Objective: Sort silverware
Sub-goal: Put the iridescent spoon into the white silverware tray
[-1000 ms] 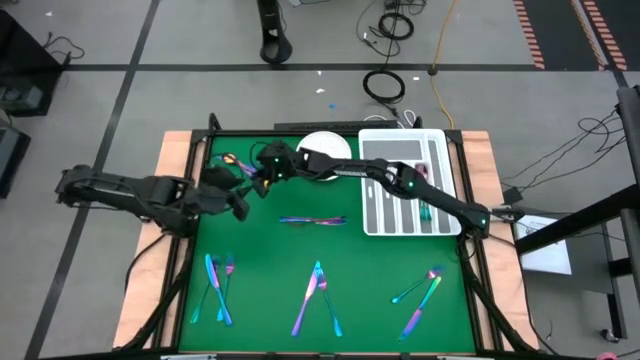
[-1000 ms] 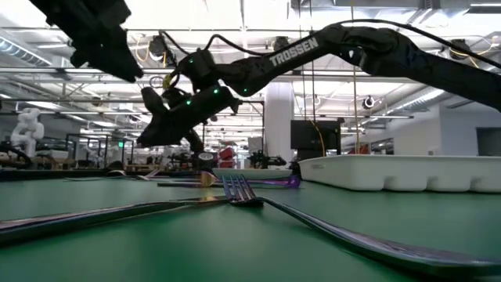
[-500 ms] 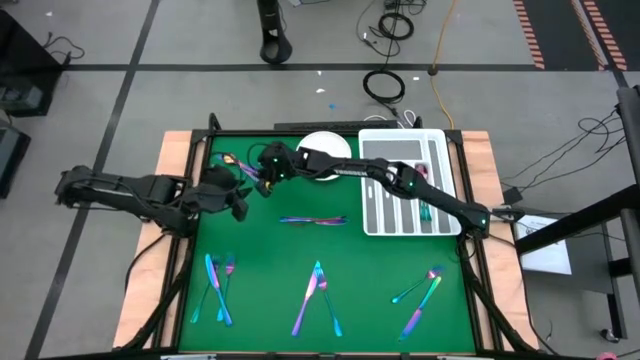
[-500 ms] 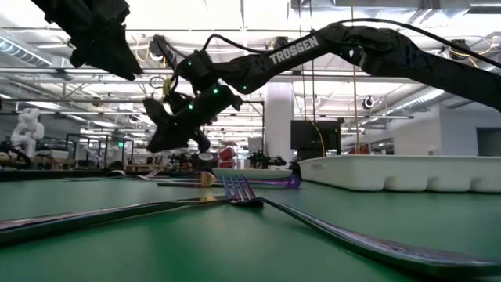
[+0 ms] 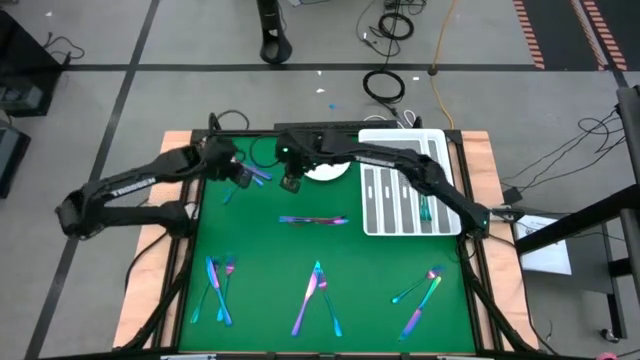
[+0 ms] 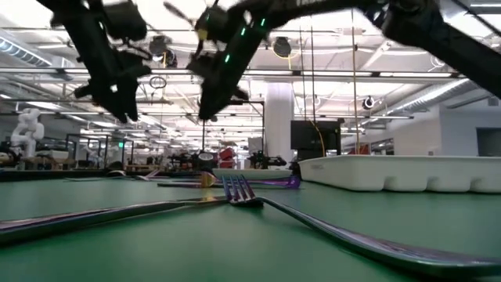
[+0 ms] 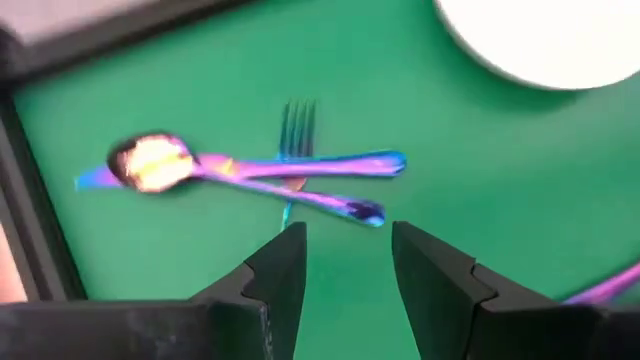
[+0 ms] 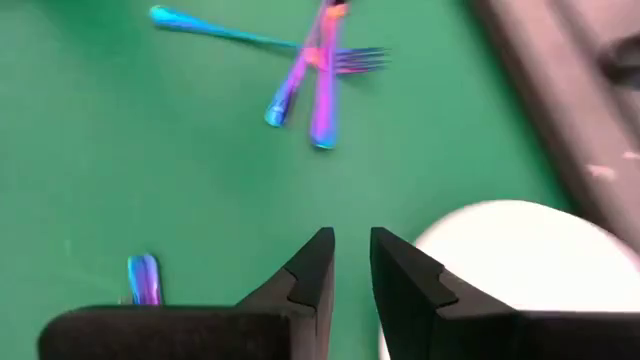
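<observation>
Iridescent silverware lies in small groups on the green mat. A crossed spoon and fork (image 7: 250, 170) lie at the far left, also seen in the right wrist view (image 8: 312, 75). My left gripper (image 7: 345, 250) hovers open above that pile (image 5: 260, 175), touching nothing. My right gripper (image 8: 350, 255) hangs higher beside the white plate (image 8: 520, 265), fingers slightly apart and empty. In the low view both grippers, left (image 6: 117, 106) and right (image 6: 210, 106), hang well above the mat.
The white slotted tray (image 5: 405, 195) at the far right holds one piece (image 5: 425, 205). More silverware lies mid-mat (image 5: 312, 220), near left (image 5: 218, 285), near middle (image 5: 318, 295) and near right (image 5: 420, 295). A fork (image 6: 239, 192) lies close to the low camera.
My left gripper has swung toward the table's far edge and now hangs over the far-left spoon and fork. My right gripper has risen from low beside that pile and drawn back toward the plate. The silverware has stayed where it lay.
</observation>
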`<action>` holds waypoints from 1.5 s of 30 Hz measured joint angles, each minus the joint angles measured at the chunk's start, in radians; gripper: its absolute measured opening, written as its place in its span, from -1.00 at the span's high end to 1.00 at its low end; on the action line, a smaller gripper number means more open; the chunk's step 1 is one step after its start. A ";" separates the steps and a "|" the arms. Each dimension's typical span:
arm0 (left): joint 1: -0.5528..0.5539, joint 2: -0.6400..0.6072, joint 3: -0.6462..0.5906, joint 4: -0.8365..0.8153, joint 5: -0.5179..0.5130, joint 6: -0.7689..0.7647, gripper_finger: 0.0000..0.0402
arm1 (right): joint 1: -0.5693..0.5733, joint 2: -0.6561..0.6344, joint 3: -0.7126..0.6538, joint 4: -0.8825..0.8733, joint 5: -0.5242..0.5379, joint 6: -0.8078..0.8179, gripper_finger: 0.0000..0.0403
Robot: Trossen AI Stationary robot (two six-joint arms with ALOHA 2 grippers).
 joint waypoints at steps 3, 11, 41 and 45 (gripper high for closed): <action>0.104 0.056 0.000 0.005 0.108 0.081 0.25 | 0.035 -0.093 -0.017 -0.089 0.105 0.012 0.71; 0.194 0.243 0.137 -0.075 0.164 0.482 0.25 | 0.208 -0.466 -0.457 0.062 0.285 0.080 0.71; 0.184 0.729 0.261 -0.124 -0.137 1.439 0.25 | 0.410 -0.862 -1.324 0.800 0.251 0.197 0.71; 0.174 0.729 0.261 -0.099 -0.143 1.442 0.25 | 0.427 -0.862 -1.324 0.781 0.250 0.199 0.71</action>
